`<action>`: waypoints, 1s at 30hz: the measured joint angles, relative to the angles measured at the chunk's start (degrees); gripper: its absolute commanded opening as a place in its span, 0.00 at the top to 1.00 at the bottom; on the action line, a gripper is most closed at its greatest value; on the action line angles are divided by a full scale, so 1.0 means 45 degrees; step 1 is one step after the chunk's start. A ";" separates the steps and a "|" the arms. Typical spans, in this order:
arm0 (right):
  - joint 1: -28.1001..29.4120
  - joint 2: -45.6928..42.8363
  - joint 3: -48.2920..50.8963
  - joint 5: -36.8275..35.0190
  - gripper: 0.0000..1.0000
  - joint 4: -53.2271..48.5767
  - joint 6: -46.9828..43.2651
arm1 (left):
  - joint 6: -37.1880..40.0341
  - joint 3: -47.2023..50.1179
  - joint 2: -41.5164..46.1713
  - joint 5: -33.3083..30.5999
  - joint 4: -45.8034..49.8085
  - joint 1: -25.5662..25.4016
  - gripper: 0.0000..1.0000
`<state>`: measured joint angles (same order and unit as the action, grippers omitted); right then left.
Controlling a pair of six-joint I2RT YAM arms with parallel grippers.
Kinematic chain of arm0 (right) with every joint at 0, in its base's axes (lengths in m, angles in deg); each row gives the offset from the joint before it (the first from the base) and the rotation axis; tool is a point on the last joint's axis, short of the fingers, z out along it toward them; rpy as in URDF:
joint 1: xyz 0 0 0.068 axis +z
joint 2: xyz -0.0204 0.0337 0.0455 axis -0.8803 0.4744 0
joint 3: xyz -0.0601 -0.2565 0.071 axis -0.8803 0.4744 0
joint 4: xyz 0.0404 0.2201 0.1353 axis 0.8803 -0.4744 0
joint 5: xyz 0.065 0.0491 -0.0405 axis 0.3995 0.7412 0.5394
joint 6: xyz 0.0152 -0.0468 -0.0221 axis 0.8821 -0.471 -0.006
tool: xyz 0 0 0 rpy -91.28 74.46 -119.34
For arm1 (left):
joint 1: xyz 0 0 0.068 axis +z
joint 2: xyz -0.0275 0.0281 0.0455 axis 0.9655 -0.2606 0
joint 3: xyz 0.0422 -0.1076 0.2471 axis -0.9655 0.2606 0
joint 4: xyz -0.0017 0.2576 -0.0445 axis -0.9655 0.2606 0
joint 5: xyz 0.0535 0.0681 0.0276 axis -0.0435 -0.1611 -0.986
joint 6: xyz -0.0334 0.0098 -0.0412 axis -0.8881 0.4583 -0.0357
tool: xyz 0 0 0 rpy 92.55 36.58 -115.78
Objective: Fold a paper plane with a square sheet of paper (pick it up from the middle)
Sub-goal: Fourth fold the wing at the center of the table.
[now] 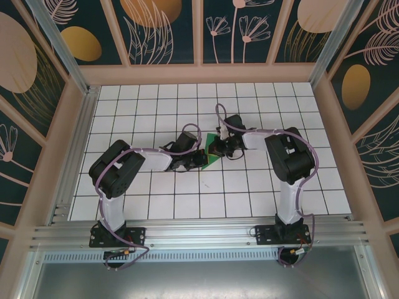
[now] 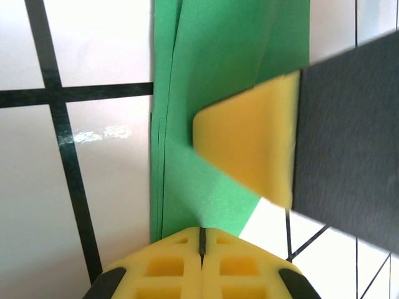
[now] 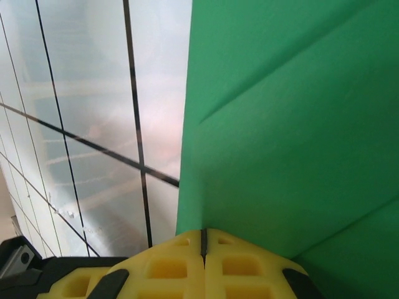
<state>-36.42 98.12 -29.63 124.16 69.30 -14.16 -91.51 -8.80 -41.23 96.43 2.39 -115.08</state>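
The left gripper (image 2: 201, 237) and right gripper (image 3: 203, 237) flank the folded green paper (image 1: 211, 154) on the white tiled tabletop (image 1: 156, 193), the left's jaws clamped on its end, the right's yellow pad (image 2: 249, 146) overlapping it.

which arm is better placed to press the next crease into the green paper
Right, probably: the right gripper has a finger over the folded green paper, while the left gripper is shut on the paper's end and can anchor it.
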 measured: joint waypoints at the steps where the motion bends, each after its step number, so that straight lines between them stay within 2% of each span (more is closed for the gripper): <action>1: -0.0151 0.0073 -0.0092 0.0005 1.00 -0.0005 -0.0083 | 0.0015 0.0019 0.0000 0.0000 -0.0019 0.0000 1.00; 18: -0.1855 0.1651 -0.2463 0.0359 1.00 -0.0627 -0.0753 | 0.0209 0.0175 0.0024 0.0010 -0.0228 0.0000 1.00; 26: -0.2909 0.2035 -0.3895 -0.1088 1.00 -0.0539 -0.0918 | 0.0223 0.0126 0.0053 0.0010 -0.0219 0.0000 1.00; 27: -0.2997 0.1938 -0.3905 -0.1200 0.99 -0.0481 -0.0976 | 0.0223 0.0107 0.0058 0.0010 -0.0199 0.0000 1.00; 29: -0.3016 0.1554 -0.3657 -0.1375 0.91 -0.0476 -0.0986 | 0.0223 0.0034 0.0107 0.0000 -0.0005 0.0000 0.99; 30: -0.2968 0.1132 -0.3317 -0.1447 0.83 -0.0481 -0.0967 | 0.0223 -0.0039 0.0160 -0.0015 0.0219 0.0000 0.93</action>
<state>-49.78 103.21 -44.56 117.65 67.14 -18.51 -90.51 -8.97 -40.51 96.36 3.37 -115.08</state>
